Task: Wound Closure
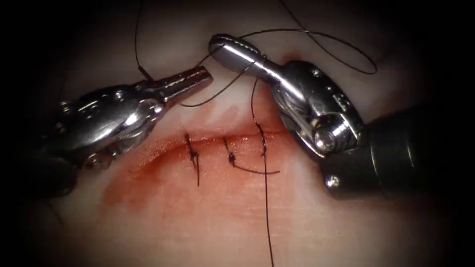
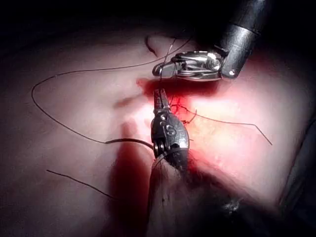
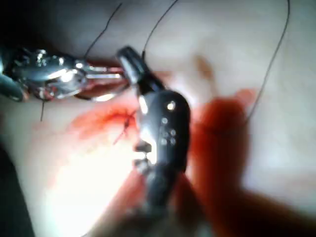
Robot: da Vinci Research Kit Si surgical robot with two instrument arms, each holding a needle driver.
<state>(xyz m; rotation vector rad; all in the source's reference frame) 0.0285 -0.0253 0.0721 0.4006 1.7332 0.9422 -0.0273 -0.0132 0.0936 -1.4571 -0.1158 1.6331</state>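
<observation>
Knot-tying on third stitch, by my read. Left end effector closed, gripping thread; right end effector closed, thread looped around it. Needle partly seen. Next calls for steady tension.

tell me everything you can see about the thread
The thread is thin, dark and wiry. One strand crosses the cut at the third stitch and runs down the tissue. Upward it loops around the right tool, whose jaws look shut. Another strand meets the shut left tool. Two knotted stitches with short ends lie to its left.
</observation>
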